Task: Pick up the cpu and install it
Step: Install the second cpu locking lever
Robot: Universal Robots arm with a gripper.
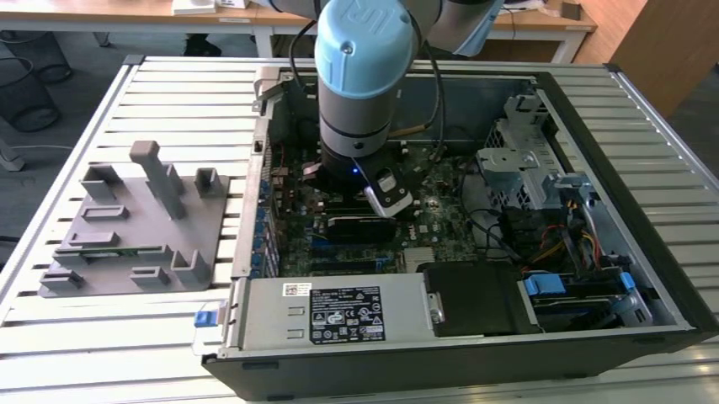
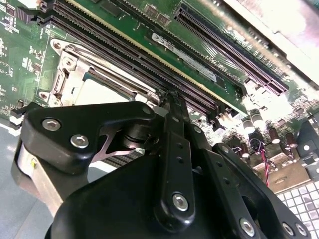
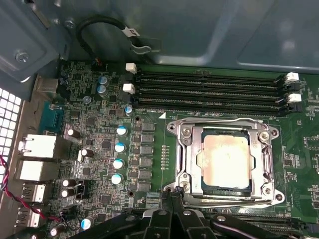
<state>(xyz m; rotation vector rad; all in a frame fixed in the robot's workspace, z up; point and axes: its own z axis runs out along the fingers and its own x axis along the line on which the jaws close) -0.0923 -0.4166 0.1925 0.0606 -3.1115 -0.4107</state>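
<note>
The cpu (image 3: 224,162), a square chip with a shiny pale metal top, lies flat inside the silver socket frame (image 3: 185,149) on the green motherboard (image 3: 104,144). It is apart from my gripper (image 3: 172,191), whose black fingers are pressed together with nothing between them, just beside one corner of the frame. In the second wrist view the gripper (image 2: 169,97) tip hangs over the socket's edge, with a pale part of the cpu (image 2: 99,92) beyond it. In the exterior view my arm (image 1: 359,84) reaches down into the open computer case (image 1: 629,210).
Rows of black memory slots (image 3: 209,89) run beside the socket. A black rectangular block (image 1: 359,229) sits just below the arm in the case. A grey fixture plate (image 1: 135,227) with upright posts lies on the slatted table at the exterior view's left. A drive cage (image 1: 528,168) stands at the case's right.
</note>
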